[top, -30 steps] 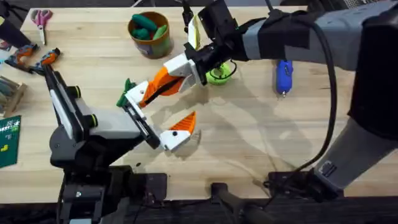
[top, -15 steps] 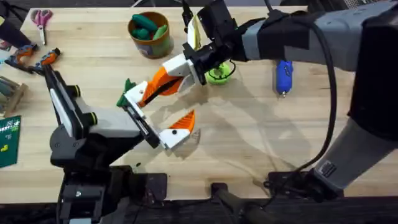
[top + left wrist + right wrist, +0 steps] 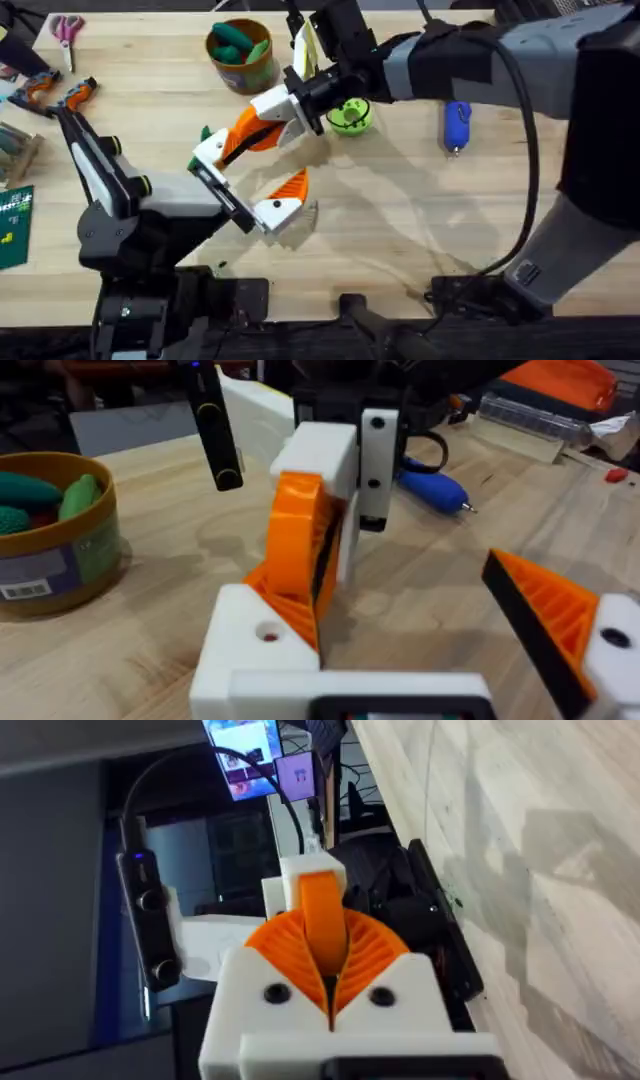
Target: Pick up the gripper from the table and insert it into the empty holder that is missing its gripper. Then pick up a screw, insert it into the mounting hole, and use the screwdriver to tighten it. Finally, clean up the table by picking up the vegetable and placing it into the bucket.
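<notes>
The orange gripper [image 3: 243, 133] was held clamped between the closed fingers of the right gripper [image 3: 262, 124] and pressed against the empty white holder [image 3: 209, 152] of the left gripper [image 3: 245, 178], whose fingers were spread wide above the bench [image 3: 400, 220], evidently so it could be seated.
</notes>
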